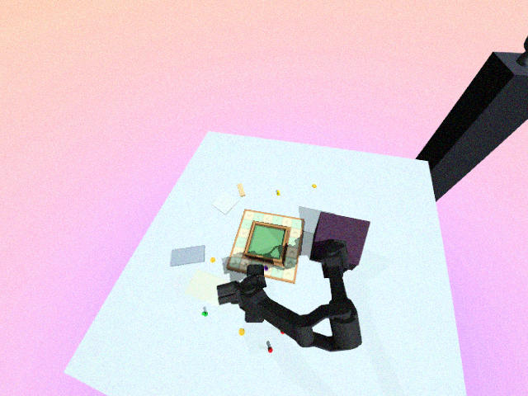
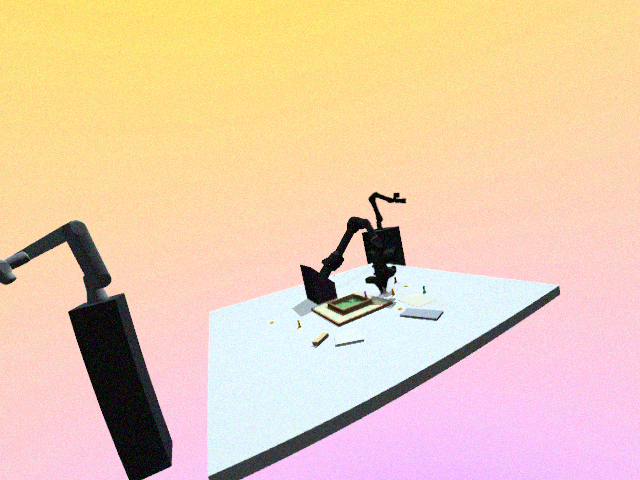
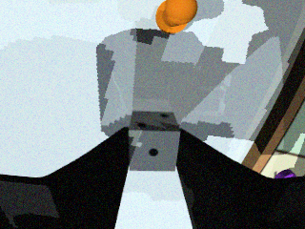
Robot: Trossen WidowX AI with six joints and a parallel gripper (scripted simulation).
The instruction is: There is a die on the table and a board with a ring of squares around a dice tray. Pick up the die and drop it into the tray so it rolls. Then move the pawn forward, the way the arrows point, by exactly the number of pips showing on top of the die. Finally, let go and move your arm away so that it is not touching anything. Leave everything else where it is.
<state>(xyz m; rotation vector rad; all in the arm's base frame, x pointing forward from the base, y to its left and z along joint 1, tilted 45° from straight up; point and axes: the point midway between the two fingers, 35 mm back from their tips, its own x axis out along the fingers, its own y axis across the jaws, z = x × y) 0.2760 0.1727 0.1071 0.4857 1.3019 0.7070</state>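
Observation:
My gripper (image 2: 383,291) (image 3: 152,135) points down at the table beside the board. It is shut on the die (image 3: 153,159), a pale grey cube with a fingertip against each side. In the wrist view one of its faces shows one pip and another shows two; the arm hides it in the top view. The board (image 1: 288,274) (image 2: 330,319) (image 3: 286,165) has a ring of cream and green arrow squares around the green-floored tray (image 1: 266,241) (image 2: 352,303). The purple pawn (image 1: 266,268) (image 2: 364,293) (image 3: 286,175) stands on the ring, on the side near my gripper.
An orange pawn (image 2: 392,291) (image 3: 177,11) stands close by my gripper. A green pawn (image 1: 205,313) (image 2: 424,289), a red pawn (image 1: 270,350), a blue-grey slab (image 1: 187,256) (image 2: 421,314) and a cream sheet (image 1: 202,286) lie around. A dark block (image 1: 343,230) (image 2: 316,286) stands beside the board.

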